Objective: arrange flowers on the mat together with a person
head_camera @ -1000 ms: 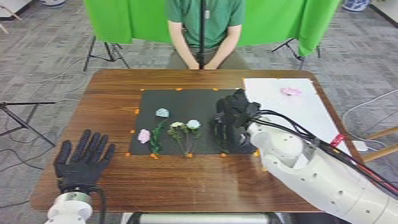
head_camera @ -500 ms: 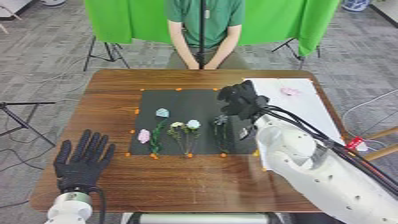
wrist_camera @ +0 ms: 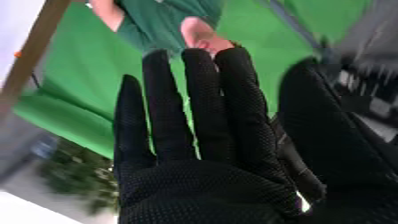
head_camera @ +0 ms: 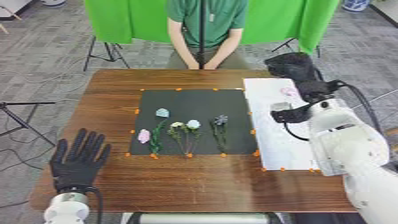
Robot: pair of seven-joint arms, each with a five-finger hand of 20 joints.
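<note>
In the head view the right hand (head_camera: 298, 75) is over the far part of the white sheet, near a pink flower (head_camera: 289, 92), its fingers straight. The right wrist view has the right hand (wrist_camera: 191, 180) with straight fingers and nothing held. At the table's near left, the left hand (head_camera: 76, 162) hovers open above the table. On the black mat (head_camera: 191, 100) lie a pink flower (head_camera: 144, 135), a light blue flower (head_camera: 162, 113), white flowers (head_camera: 193, 124) with green stems, and a dark bluish flower (head_camera: 220, 120) towards the mat's right side.
The white sheet (head_camera: 275, 135) lies right of the mat on the brown table (head_camera: 187, 185). Orange tape bits mark the edges of mat and sheet. Across the table a person sits with both hands (head_camera: 202, 66) together at its far edge.
The right hand has moved from the mat's right part to the right, over the white sheet, uncovering the dark bluish flower. The left hand has barely shifted.
</note>
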